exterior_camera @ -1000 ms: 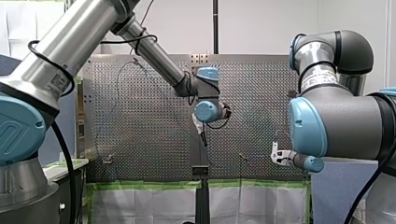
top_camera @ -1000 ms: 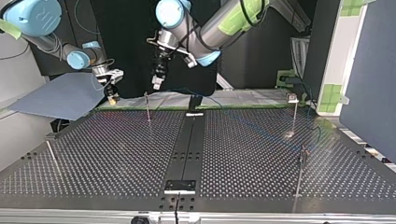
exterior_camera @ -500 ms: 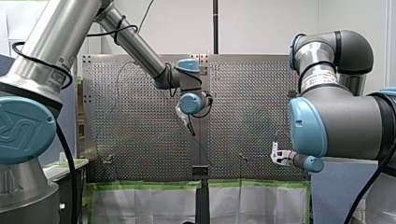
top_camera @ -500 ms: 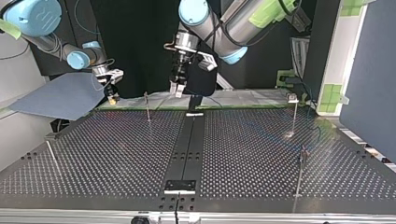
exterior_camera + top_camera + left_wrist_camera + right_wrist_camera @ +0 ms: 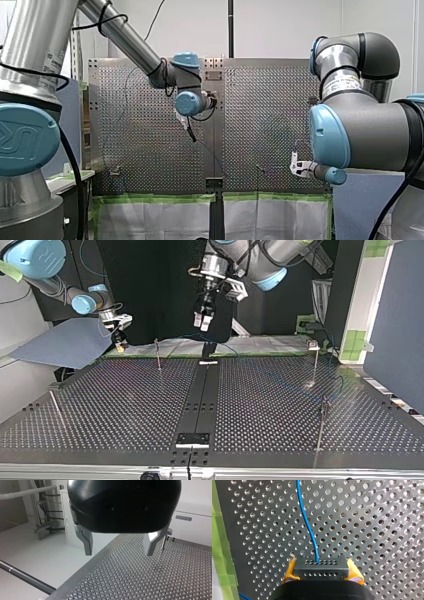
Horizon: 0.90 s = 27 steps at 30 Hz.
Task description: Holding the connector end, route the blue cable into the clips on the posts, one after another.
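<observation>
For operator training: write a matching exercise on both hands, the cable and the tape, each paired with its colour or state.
Things:
1. left hand
2. right hand
3. cable
4. tape

Colour or state:
A. green
B. shut on the connector
C. open, holding nothing
D. blue

Pairs: 1-C, 2-B, 3-D, 4-A.
</observation>
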Motion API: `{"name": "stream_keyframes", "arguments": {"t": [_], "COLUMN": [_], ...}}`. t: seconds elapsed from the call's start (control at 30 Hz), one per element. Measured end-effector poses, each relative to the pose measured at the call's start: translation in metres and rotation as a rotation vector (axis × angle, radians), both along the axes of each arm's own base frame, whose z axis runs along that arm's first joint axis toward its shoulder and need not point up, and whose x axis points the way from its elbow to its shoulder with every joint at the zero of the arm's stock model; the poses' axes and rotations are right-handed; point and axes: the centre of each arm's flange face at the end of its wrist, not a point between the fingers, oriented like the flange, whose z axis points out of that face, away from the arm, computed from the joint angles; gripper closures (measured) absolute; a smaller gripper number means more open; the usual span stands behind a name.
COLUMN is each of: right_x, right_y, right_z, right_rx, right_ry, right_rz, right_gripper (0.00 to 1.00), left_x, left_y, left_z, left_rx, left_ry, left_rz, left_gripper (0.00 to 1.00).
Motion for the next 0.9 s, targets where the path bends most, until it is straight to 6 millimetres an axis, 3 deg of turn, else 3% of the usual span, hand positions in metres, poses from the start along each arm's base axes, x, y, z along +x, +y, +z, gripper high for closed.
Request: {"name": "stream_keyframes", "arguments": {"t": [0.23,0.33,0.63,0.9], "right_x": [-0.001,-0.003,-0.011,-0.015], "right_y": [-0.001,-0.003,-0.003,-0.008], "right_z": [0.001,0.002,0.003,0.041], "right_rx": [-0.006,-0.012,0.005,-0.025], "right_ry": [0.006,0.021,0.072,0.143], "right_rz": [-0.003,-0.010,-0.041,-0.038], "right_gripper": [1.00,1.00,1.00,1.00], "left_x": [-0.019,-0.023,-0.036,-0.052], "left_y": [0.023,0.029,0.042,0.060], "left_z": [0.005,-0.002,-0.064,-0.118], "left_rx": [-0.016,-0.022,0.021,0.082], "left_ry": [-0.007,-0.005,0.055,0.113], "left_rz": [0.004,-0.001,-0.004,0.000], "left_gripper": [0.00,0.00,0.00,0.00]}}
